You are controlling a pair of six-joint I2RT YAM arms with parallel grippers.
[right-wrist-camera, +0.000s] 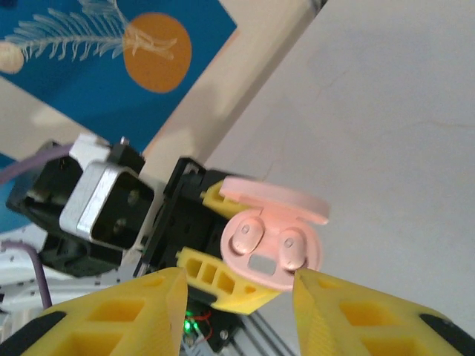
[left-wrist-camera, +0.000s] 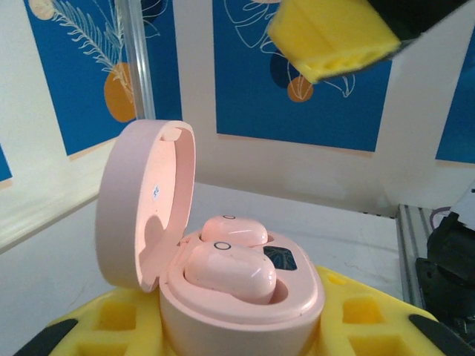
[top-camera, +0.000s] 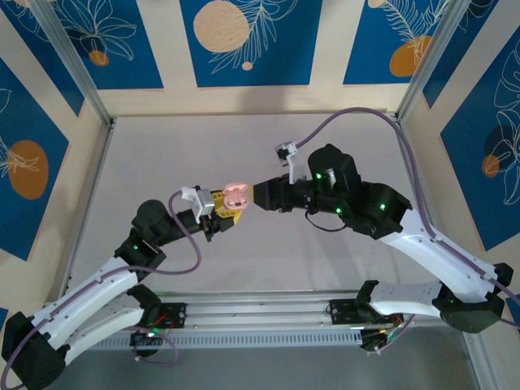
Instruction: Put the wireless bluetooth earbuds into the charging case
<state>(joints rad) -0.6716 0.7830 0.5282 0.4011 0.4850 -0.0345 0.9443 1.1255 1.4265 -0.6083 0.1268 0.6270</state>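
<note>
Top view, from the left: the left arm (top-camera: 97, 284) reaches up from the lower left corner toward frame centre. The left gripper (top-camera: 226, 208) is clamped on the pink charging case (top-camera: 236, 195), which it holds above the table (top-camera: 162, 154) just left of centre. Immediately right of the case, the right gripper (top-camera: 262, 193) points its yellow tips at it; from here we cannot tell whether they touch. The right arm (top-camera: 406, 236) runs off to the lower right. Left wrist view: the lid (left-wrist-camera: 145, 204) stands open and upright at centre left. The base of the case takes the lower centre, gripped between the yellow fingers (left-wrist-camera: 96, 322) in the bottom corners. Two pink earbuds (left-wrist-camera: 231, 271) lie seated in their wells, one nearer the camera and one just behind it. A small dark window (left-wrist-camera: 280, 257) shows on the base just right of them. One yellow finger of the right gripper hangs in the upper right, apart from the case. Right wrist view: the left gripper comes in from the left, with one finger above and one below the case. The case lies at centre with the lid swung toward the top and both buds in place. The right gripper's own fingers stand at the bottom left and bottom right, partly open with nothing held between them. The right-hand finger sits just at the case's lower rim; contact uncertain.
</note>
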